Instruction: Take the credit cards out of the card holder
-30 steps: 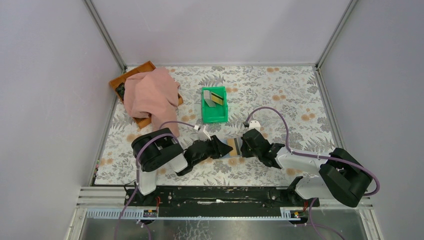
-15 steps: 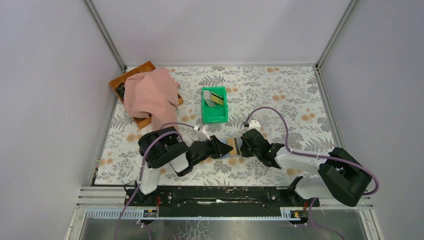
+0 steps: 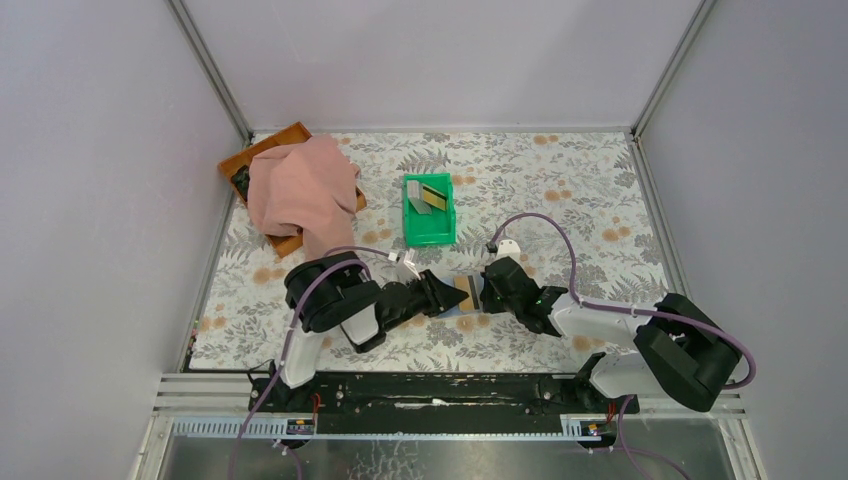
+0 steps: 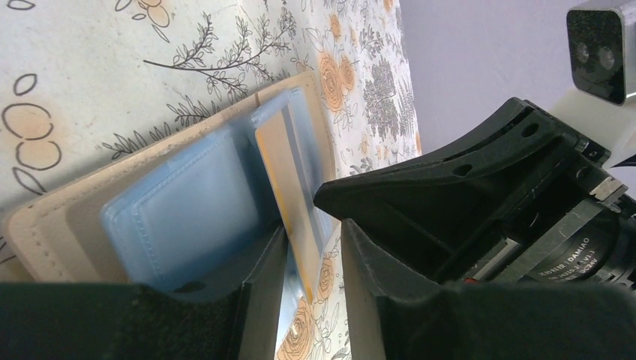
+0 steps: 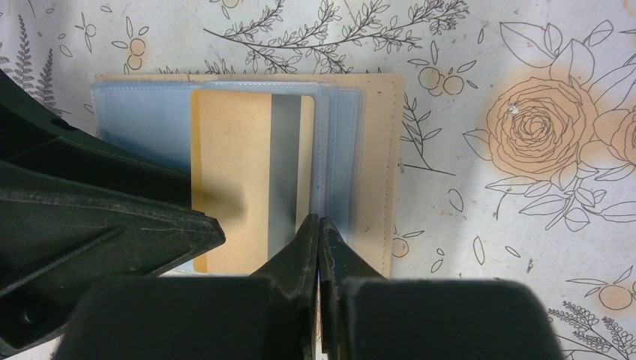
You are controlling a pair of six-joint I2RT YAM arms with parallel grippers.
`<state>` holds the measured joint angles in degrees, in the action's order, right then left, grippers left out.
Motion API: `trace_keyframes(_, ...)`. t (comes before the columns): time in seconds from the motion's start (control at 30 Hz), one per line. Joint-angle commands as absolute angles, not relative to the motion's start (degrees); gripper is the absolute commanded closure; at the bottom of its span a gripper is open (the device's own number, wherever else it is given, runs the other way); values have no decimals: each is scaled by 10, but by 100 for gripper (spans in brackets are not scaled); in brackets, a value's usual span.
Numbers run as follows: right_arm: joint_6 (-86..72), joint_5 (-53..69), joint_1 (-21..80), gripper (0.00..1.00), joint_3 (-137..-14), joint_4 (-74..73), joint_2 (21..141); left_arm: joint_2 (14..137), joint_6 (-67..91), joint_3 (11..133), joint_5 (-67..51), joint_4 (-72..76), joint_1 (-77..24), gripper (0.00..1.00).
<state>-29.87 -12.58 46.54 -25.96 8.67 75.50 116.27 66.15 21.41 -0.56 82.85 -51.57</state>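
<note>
The card holder (image 3: pixel 466 297) lies open on the floral mat between my two grippers, pale blue inside with a tan rim (image 5: pixel 377 157). A yellow card with a dark stripe (image 5: pixel 236 161) sticks partly out of its pocket. In the left wrist view that card (image 4: pixel 289 176) runs from the holder (image 4: pixel 184 195) into the gap of my left gripper (image 4: pixel 315 241), whose jaws stand open around its edge. My right gripper (image 5: pixel 320 223) is shut, its tip pressing on the blue pocket beside the card's stripe. A grey card (image 3: pixel 415 197) and a yellow card (image 3: pixel 435 195) lie in the green bin.
The green plastic bin (image 3: pixel 430 233) stands behind the holder at mid-table. A pink cloth (image 3: pixel 300 185) covers a brown tray (image 3: pixel 240 160) at the back left. Grey walls close the table on three sides. My right gripper's body (image 4: pixel 487 187) sits close to the right of the left one.
The left arm's elbow has swung a little to the right. Both grippers and the holder stay where they were.
</note>
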Motion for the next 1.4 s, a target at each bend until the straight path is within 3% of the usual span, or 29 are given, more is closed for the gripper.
trace_keyframes(0.0,-300,-114,468,100,-255,87,777,1188,679,243,-40,878,-519,60)
trace_keyframes(0.27,-299,-115,468,100,-256,88,782,1198,682,253,-41,863,-519,62)
trace_keyframes(0.43,-300,-117,468,100,-254,85,780,1186,675,226,-33,868,-510,78)
trace_keyframes(0.9,-301,-108,468,100,-256,90,788,1182,680,171,-34,915,-478,77)
trace_keyframes(1.17,-301,-109,468,100,-255,89,788,1182,680,166,-41,916,-471,100)
trace_keyframes(1.37,-302,-109,468,100,-255,89,788,1189,683,172,-53,917,-471,100)
